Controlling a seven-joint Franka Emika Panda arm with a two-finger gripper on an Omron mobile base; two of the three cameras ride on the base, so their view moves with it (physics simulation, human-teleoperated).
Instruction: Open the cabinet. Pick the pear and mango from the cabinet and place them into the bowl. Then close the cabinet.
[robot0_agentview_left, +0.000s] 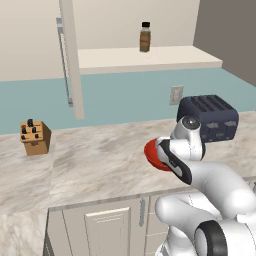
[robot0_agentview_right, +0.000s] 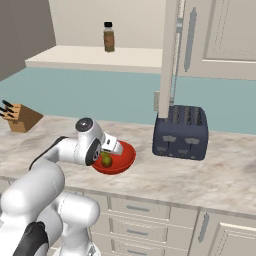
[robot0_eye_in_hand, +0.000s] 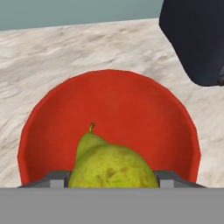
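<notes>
Above the marble counter (robot0_agentview_left: 95, 160) hangs the cabinet (robot0_agentview_right: 215, 37), cream, with its doors swung open: one door stands edge-on near the middle of the right base view, its long grey bar handle (robot0_agentview_right: 189, 32) facing the camera's right. On the pale shelf (robot0_agentview_left: 150, 59) inside stands a brown bottle with a black cap (robot0_agentview_left: 145, 37), alone near the shelf's middle. Below the shelf runs a teal wall strip with a pale outlet (robot0_agentview_left: 176, 94) just behind the dark toaster (robot0_agentview_right: 181, 131), which sits on the counter well to the right of the arm in the right base view. Cream base cabinets (robot0_agentview_right: 150, 215) with short handles line the counter's front edge.

Beside the toaster, and apart from it, the red bowl (robot0_agentview_right: 126, 159) rests on the counter, partly covered by the white arm's wrist. A wooden knife block (robot0_agentview_left: 35, 137) sits far off toward the other end of the counter.

Over the bowl the gripper (robot0_eye_in_hand: 113, 180) is lowered, and the pear (robot0_eye_in_hand: 111, 164) sits between its two fingertips (robot0_eye_in_hand: 56, 178), stem pointing away from the hand. The fingers are spread about as wide as the pear, one on each side of it, grasping the fruit; its lower part is hidden, so whether it touches the bowl's floor cannot be told. In the right base view the pear shows as a small yellow-green shape inside the bowl's rim.
</notes>
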